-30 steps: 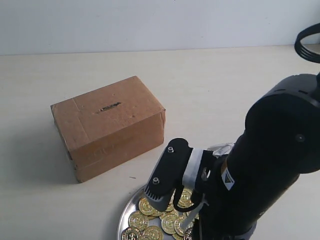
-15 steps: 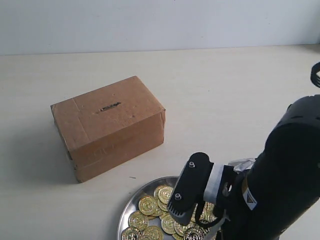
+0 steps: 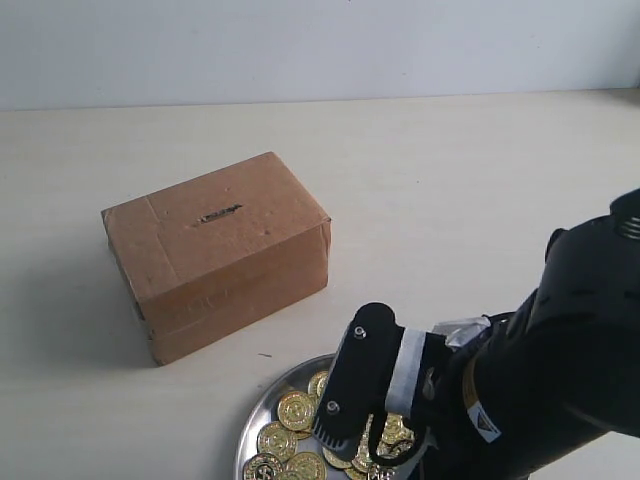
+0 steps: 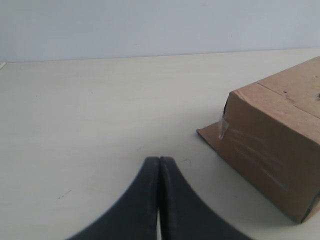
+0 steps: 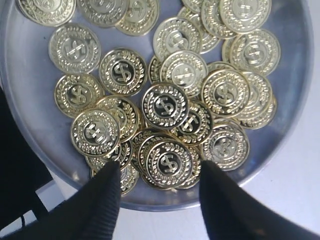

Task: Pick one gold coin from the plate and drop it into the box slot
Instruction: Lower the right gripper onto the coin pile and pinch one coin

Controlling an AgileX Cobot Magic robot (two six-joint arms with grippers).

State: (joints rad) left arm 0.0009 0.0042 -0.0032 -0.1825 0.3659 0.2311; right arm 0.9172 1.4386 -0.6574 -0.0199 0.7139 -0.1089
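A silver plate (image 5: pixel 30 135) (image 3: pixel 258 425) holding several gold coins sits at the front of the table. My right gripper (image 5: pixel 159 169) hangs open just over it, its two black fingertips on either side of a gold coin (image 5: pixel 169 161) marked with a dollar sign near the plate's rim. Nothing is held. The brown cardboard box (image 3: pixel 215 250) (image 4: pixel 280 150) stands behind and to the left of the plate, with the dark slot (image 3: pixel 218 214) in its top face. My left gripper (image 4: pixel 159 162) is shut and empty, over bare table beside the box.
The right arm's black body (image 3: pixel 540 400) covers the plate's right part in the exterior view. Pale table (image 3: pixel 450 190) lies around the box, and a light wall runs along the back.
The right arm swung right off the plate's left part, then came back left a little and dropped lower over the coins. The box has stayed put.
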